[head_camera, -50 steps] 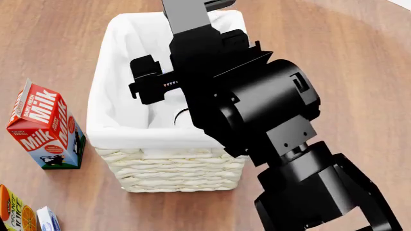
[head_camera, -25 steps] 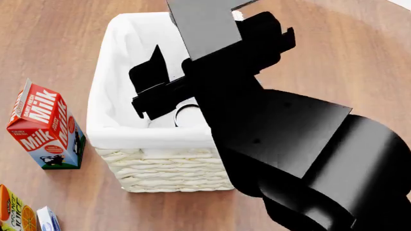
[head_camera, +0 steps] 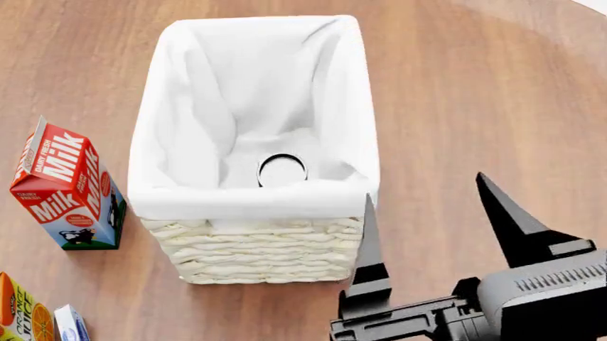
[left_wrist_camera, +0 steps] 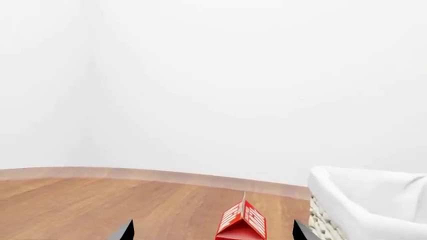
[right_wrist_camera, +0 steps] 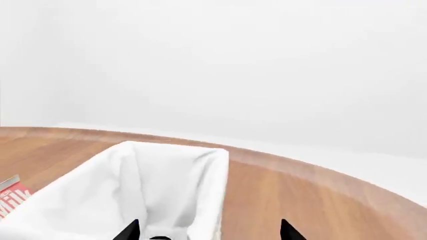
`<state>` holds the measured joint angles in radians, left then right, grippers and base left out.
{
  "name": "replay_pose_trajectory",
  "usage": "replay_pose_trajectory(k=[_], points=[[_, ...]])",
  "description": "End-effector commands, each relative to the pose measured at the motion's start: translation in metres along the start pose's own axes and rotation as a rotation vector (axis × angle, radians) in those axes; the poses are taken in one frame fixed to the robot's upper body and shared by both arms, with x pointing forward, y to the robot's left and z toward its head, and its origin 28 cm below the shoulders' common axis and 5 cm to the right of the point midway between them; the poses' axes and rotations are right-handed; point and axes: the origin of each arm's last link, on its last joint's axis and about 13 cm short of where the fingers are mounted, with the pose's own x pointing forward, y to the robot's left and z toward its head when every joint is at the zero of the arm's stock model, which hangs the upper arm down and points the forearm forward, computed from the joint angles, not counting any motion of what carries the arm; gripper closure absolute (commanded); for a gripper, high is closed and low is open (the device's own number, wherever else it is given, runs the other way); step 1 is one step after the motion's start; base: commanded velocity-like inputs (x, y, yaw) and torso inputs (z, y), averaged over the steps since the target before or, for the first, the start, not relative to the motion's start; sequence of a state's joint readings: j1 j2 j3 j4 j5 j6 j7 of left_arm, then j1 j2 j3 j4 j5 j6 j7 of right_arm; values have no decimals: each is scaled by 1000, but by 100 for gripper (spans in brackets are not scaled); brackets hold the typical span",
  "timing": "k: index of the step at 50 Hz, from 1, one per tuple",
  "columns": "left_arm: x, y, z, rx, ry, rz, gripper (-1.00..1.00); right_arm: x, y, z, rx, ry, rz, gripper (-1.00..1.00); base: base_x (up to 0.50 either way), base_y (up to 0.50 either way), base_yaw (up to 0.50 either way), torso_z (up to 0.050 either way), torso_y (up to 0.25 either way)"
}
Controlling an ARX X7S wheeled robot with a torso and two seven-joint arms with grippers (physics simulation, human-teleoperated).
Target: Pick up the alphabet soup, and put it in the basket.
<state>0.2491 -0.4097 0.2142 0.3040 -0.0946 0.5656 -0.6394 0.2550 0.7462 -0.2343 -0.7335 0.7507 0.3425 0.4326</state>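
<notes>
The basket (head_camera: 256, 241) of pale woven wicker with a white cloth lining stands in the middle of the wooden table. The alphabet soup can (head_camera: 281, 170) stands upright inside it at the near end, with only its round top and dark rim showing. My right gripper (head_camera: 425, 188) is open and empty, just right of the basket's near right corner and apart from it. In the right wrist view the basket (right_wrist_camera: 167, 170) lies ahead of the open right gripper (right_wrist_camera: 208, 230). My left gripper (left_wrist_camera: 212, 230) is open and empty, out of the head view.
A red milk carton (head_camera: 67, 188) stands left of the basket, also in the left wrist view (left_wrist_camera: 243, 222). An orange juice carton (head_camera: 19, 312) and a small blue and white box (head_camera: 71, 323) sit at the front left. Bare wooden table (head_camera: 493, 85) lies right of the basket.
My right arm has drawn back from over the basket to the front right, with its gripper open. The can stays in the basket.
</notes>
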Motion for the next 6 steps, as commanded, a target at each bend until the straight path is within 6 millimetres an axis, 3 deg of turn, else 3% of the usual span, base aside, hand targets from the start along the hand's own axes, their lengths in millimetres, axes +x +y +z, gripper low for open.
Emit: replay_pose_trajectory(k=[1,6], points=[[1,3,0,0,-1,15,-100,-48,-15,-40,7,-6,-45,-100,0,0,0,0,0],[5,4,-3,2,10,29,-100,-41,-25,-61,48,32,-93,-100,0,0,0,0,0]])
